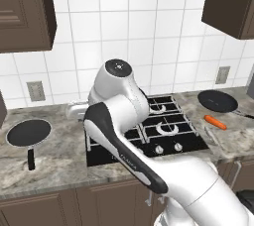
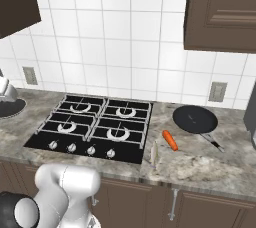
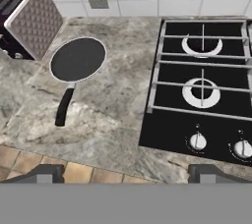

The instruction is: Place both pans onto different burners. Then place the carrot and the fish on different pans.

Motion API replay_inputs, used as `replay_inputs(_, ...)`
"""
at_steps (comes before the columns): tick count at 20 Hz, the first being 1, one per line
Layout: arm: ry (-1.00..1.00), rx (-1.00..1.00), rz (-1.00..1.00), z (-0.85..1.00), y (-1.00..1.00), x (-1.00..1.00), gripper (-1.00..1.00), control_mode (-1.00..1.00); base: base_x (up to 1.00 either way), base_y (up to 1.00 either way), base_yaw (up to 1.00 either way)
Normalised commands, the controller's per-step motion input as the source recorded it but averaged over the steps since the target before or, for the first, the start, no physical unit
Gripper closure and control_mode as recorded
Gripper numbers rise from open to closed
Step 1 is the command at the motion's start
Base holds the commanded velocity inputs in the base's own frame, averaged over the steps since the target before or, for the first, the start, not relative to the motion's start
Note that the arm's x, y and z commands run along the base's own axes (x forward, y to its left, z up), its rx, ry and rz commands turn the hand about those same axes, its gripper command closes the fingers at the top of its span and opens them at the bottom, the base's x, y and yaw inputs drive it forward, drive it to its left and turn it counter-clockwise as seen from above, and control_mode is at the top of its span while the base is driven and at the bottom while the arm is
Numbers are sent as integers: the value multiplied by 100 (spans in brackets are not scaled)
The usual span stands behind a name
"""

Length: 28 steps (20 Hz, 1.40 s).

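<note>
Risk: left pan [image 3: 78, 59] lies on counter's [image 3: 113, 110] left part, well apart from burners [image 3: 202, 93] | my gripper [image 3: 125, 174] spread wide, empty | handle [image 3: 64, 106] may slip, dropping pan.

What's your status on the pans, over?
Gripper open, empty, above counter. Left pan and right pan both off the burners. Nothing blocking.

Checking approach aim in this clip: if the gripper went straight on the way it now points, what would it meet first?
Probably bare grey marble countertop, between the round black frying pan and the black cooktop. The jaws stand open, touching nothing. Depth is unclear, so this is a guess.
</note>
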Motion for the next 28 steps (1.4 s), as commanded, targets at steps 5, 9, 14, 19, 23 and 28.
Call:
replay_inputs(5,7,7,0,-21,57,0,-100,-100,0,0,0)
replay_inputs(9,2,1,0,-35,63,3,-100,-100,0,0,0)
replay_inputs(14,2,1,0,-33,53,6,-100,-100,0,0,0)
replay_inputs(19,7,10,0,-26,40,8,-100,-100,0,0,0)
replay_inputs(23,3,2,0,-27,44,8,-100,-100,0,0,0)
replay_inputs(28,0,-5,0,-16,39,1,-100,-100,0,0,0)
